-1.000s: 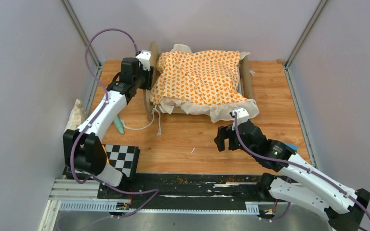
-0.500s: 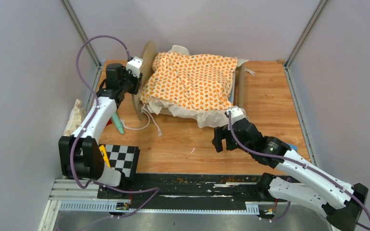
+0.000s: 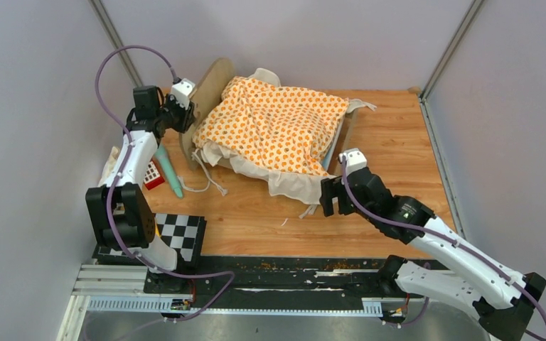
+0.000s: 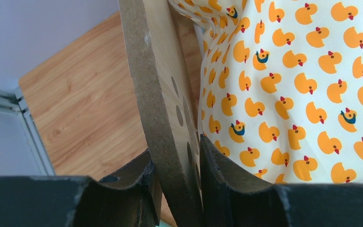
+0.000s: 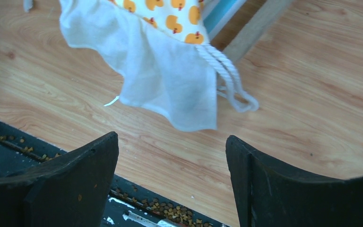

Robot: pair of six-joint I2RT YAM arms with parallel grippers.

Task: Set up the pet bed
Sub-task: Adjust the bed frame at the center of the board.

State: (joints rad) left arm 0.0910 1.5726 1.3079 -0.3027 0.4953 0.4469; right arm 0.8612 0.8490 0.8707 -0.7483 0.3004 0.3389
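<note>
The pet bed is a light-wood frame, standing flat on the table, turned at an angle. My left gripper is shut on the bed's left end board, one finger on each face. The orange duck-print cushion with cream edge and ties lies over the bed and drapes off its front. It also shows in the left wrist view. My right gripper is open and empty, just in front of the cushion's hanging cream corner. A strip of the blue-white striped base shows under the cushion. A white pillow peeks out behind.
A teal stick and a small red-white item lie on the table at the left. A checkerboard plate sits at the near left. Crumbs lie along the black front rail. Grey walls close in both sides.
My left gripper has pulled the bed's left end board to the left, so the bed has swung. My right gripper has shifted slightly, staying open.
</note>
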